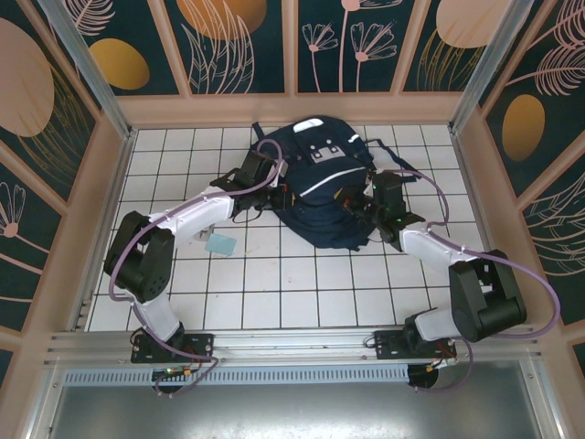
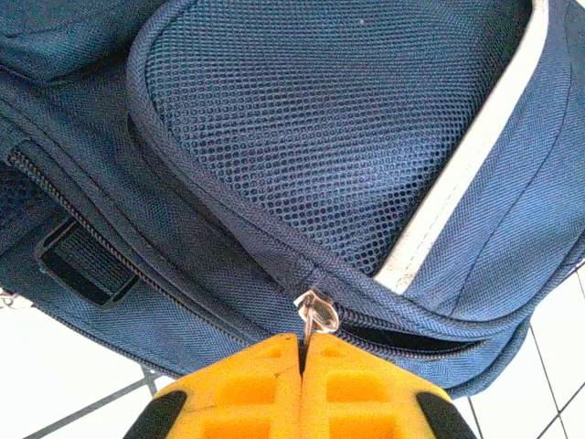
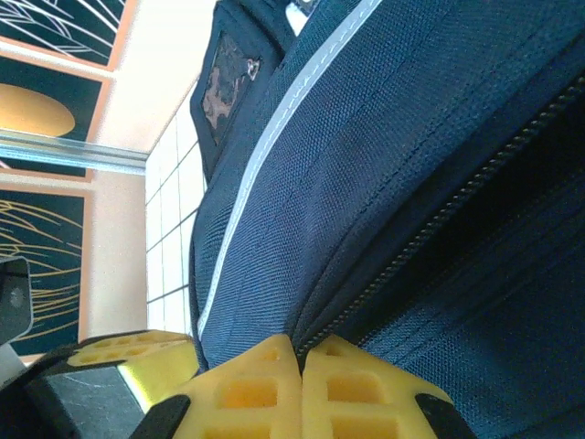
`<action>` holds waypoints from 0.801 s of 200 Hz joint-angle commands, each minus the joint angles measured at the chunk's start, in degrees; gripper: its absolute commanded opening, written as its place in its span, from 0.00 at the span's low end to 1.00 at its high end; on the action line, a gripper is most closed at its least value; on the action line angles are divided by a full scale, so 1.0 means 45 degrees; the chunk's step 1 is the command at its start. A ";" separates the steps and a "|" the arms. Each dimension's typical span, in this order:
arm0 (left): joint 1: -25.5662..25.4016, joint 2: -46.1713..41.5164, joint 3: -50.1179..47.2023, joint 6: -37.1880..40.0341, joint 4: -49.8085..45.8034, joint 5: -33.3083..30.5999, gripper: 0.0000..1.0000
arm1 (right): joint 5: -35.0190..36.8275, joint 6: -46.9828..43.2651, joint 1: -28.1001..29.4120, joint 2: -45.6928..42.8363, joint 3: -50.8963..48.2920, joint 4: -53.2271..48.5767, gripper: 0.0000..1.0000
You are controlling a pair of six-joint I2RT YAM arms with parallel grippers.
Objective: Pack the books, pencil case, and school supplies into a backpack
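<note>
Left hand (image 2: pixel 300 352) pinches the small zip tab (image 2: pixel 317 312) and right hand (image 3: pixel 300 352) pinches cloth of the backpack (image 1: pixel 320 187) lying on the surface (image 1: pixel 274 283), so a crooked tug may slip the tab free.

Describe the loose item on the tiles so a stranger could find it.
Start at the navy backpack mid-table, then look to its near left, beside the left arm's white forearm. A small flat square lies on the tiles there, alone in being pale blue-green.
</note>
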 commanded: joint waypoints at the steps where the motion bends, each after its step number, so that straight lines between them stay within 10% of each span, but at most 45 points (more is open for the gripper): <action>1: 0.0792 0.0170 0.0413 0.0439 -0.1048 -0.3016 0.00 | 0.0873 -0.1027 -0.0453 -0.0308 0.0698 -0.1120 0.00; 9: 0.0793 0.0166 0.0438 0.0335 -0.1037 -0.2720 0.19 | 0.0565 -0.1310 -0.0458 -0.0247 0.0981 -0.1484 0.00; 39: 0.0809 -0.0518 -0.0258 -0.0506 -0.0313 -0.2473 0.98 | 0.0685 -0.2591 0.0390 -0.0510 0.1891 -0.3349 0.62; 99: 0.1710 -0.2575 -0.2418 -0.0267 -0.0127 -0.5839 0.99 | 0.2604 -0.3131 0.3600 -0.0313 0.2913 -0.4568 0.73; 160: 0.3189 -0.2725 -0.3438 0.0535 -0.1249 -0.7269 0.99 | 0.3185 -0.3510 0.4025 0.0999 0.3856 -0.5462 0.93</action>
